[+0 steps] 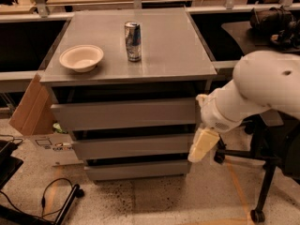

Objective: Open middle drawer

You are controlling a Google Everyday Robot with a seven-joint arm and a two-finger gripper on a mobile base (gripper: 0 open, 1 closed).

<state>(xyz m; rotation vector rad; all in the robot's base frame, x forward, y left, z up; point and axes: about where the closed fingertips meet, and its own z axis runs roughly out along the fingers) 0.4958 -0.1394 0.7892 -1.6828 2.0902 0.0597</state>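
The grey cabinet (140,60) has three flat drawer fronts stacked one above another. The middle drawer (126,146) is the medium-height panel between the taller top one and the shorter bottom one, and it sits closed, flush with the others. My gripper (202,145), cream-coloured at the end of the white arm (253,95), hangs tilted at the right end of the middle drawer's front, overlapping the cabinet's right edge. Contact with the panel cannot be made out.
On the cabinet top stand a white bowl (80,57) and a drink can (133,41). A cardboard box (33,109) leans at the left. Cables (51,196) lie on the floor front left. A black chair base (262,182) stands at the right.
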